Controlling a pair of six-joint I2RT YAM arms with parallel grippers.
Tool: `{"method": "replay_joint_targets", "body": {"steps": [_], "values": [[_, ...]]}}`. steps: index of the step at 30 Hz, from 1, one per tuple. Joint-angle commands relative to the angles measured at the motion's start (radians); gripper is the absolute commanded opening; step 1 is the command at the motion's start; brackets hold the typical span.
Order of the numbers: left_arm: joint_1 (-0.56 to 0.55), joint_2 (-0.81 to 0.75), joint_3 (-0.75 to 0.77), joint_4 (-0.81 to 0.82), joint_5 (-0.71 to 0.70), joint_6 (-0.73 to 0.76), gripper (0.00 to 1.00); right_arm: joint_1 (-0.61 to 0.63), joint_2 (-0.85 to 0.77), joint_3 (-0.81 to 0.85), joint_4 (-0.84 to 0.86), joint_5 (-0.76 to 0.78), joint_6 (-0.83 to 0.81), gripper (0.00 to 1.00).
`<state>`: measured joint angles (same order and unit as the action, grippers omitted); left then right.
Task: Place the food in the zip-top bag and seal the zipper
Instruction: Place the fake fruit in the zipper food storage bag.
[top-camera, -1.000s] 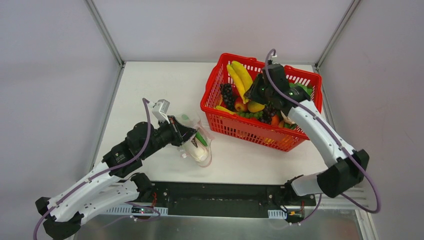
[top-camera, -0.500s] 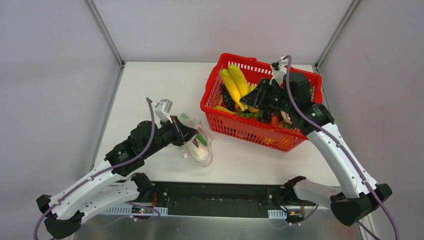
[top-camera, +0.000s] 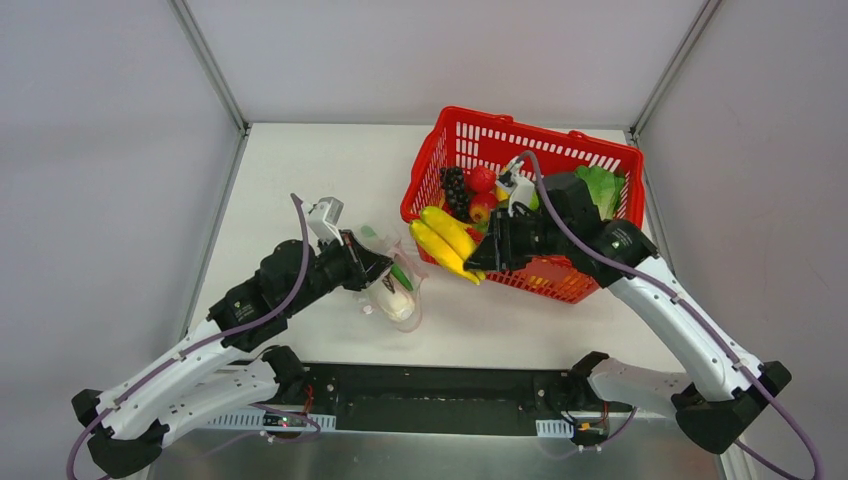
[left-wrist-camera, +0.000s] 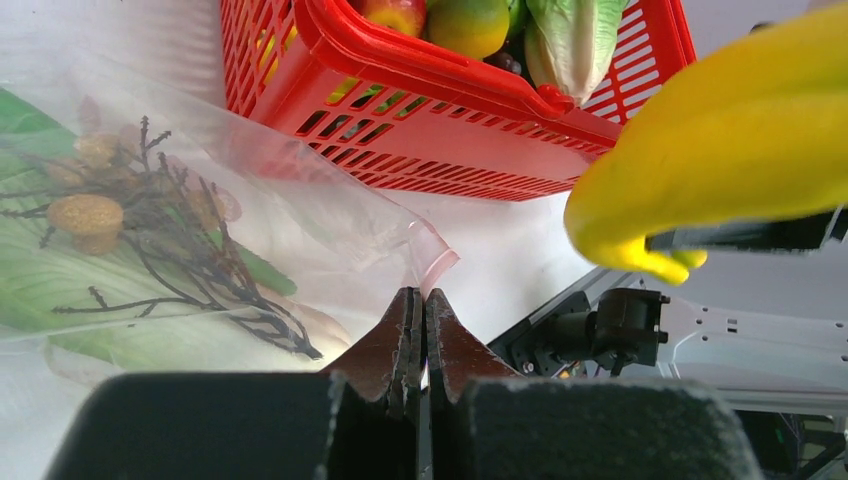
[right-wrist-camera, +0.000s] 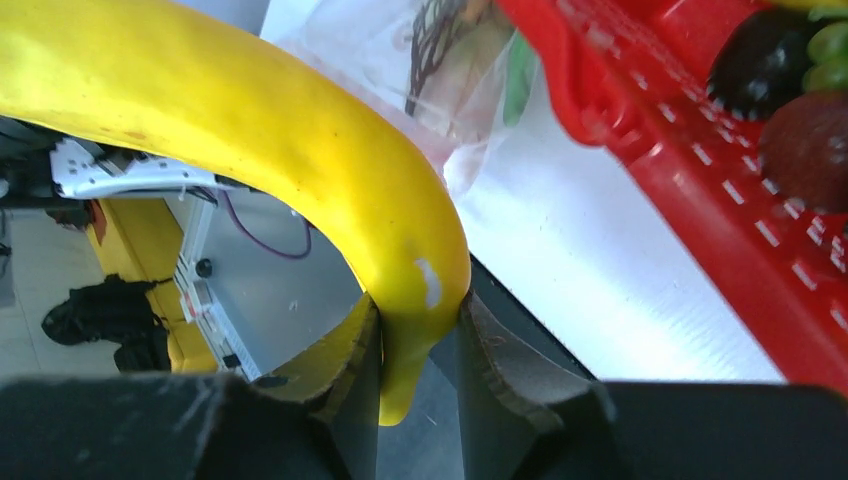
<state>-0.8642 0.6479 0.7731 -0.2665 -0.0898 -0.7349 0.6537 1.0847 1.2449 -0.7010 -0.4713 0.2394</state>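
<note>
The clear zip-top bag (top-camera: 398, 292) lies left of the basket, with a green vegetable (top-camera: 402, 275) and a white piece (top-camera: 398, 305) inside. My left gripper (top-camera: 368, 262) is shut on the bag's mouth edge. In the left wrist view its jaws (left-wrist-camera: 421, 293) pinch the pink zipper strip (left-wrist-camera: 436, 268). My right gripper (top-camera: 482, 256) is shut on the stem end of the yellow banana bunch (top-camera: 442, 240), which hangs in the air between basket and bag. In the right wrist view the banana (right-wrist-camera: 250, 110) is clamped between the fingers (right-wrist-camera: 418, 305), and the bag (right-wrist-camera: 455, 70) lies beyond it.
A red mesh basket (top-camera: 560, 158) stands at the back right, holding grapes (top-camera: 454, 186), a red fruit (top-camera: 483, 178) and lettuce (top-camera: 602, 188). The black base plate (top-camera: 430, 395) runs along the near edge. White walls with metal posts enclose the table.
My right arm has lifted the banana bunch out of the basket and carried it left and nearer, toward the bag. The left gripper and bag have not moved.
</note>
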Motion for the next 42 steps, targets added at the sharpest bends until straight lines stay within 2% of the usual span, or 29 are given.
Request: {"method": "replay_joint_targets", "body": {"steps": [1,10,18,24,33,37,42], "values": [[0.0,-0.001,0.057,0.02,-0.038,0.03,0.0,0.069,-0.017,-0.007,-0.093,0.051,-0.028,0.04],[-0.001,0.003,0.078,0.005,-0.063,0.044,0.0,0.229,0.063,-0.017,-0.241,0.25,0.007,0.04],[-0.001,0.02,0.083,0.01,-0.037,0.036,0.0,0.347,0.167,-0.016,-0.273,0.323,0.073,0.04],[-0.001,0.048,0.103,0.003,0.009,0.054,0.0,0.35,0.216,0.011,-0.261,0.339,0.148,0.05],[-0.003,0.132,0.156,-0.013,0.152,0.075,0.0,0.349,0.303,0.102,-0.285,0.5,0.248,0.08],[-0.01,0.147,0.154,-0.011,0.155,0.045,0.0,0.349,0.315,0.16,-0.337,0.599,0.277,0.1],[-0.028,0.151,0.14,0.036,0.148,0.024,0.0,0.351,0.294,0.164,-0.267,0.464,0.239,0.13]]}}
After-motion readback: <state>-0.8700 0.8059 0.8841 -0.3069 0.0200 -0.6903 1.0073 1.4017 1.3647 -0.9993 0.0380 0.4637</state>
